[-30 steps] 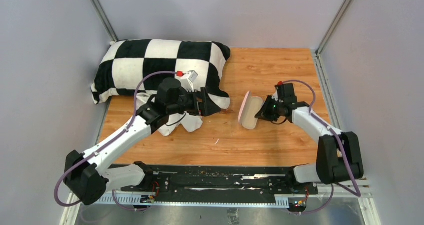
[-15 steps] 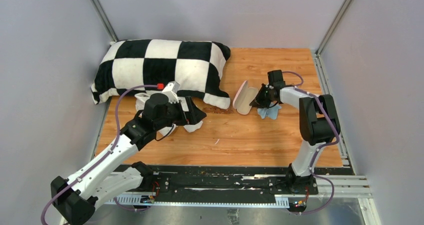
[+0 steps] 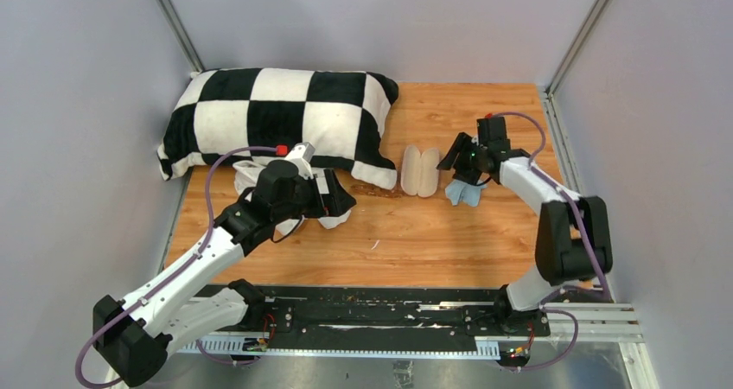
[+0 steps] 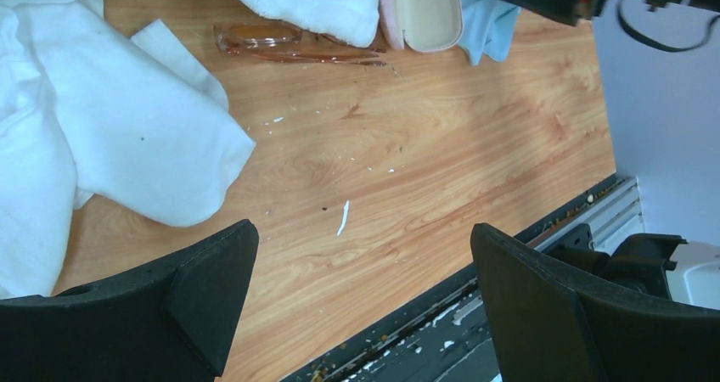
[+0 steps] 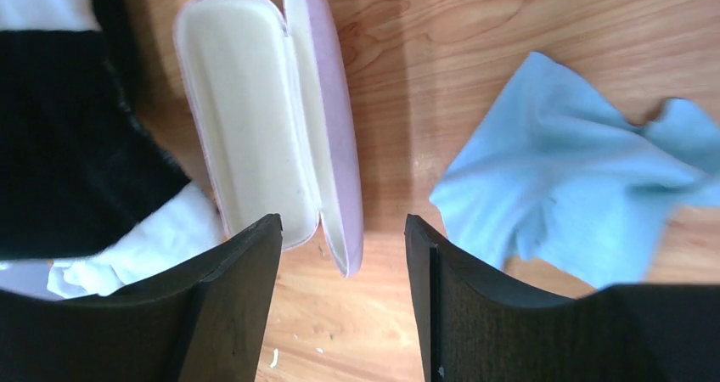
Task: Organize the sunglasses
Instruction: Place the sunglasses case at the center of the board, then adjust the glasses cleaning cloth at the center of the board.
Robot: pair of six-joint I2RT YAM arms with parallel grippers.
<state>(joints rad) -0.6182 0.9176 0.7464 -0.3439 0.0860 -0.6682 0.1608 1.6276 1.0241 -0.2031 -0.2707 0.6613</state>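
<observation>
- The sunglasses (image 4: 289, 44) lie left-right at the pillow (image 3: 277, 112) corner, just left of the case (image 5: 246, 110).
- The left gripper (image 4: 361, 233), open and empty, is nearer.
- The right gripper (image 5: 342, 221) is open too.

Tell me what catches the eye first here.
The big black-and-white checkered pillow fills the far left corner of the table. Mid-table, the pink case lies open, cream inside showing, a light-blue cloth just right of it and the right tool open above them. The sunglasses lie on the wood by the pillow's near corner.
</observation>
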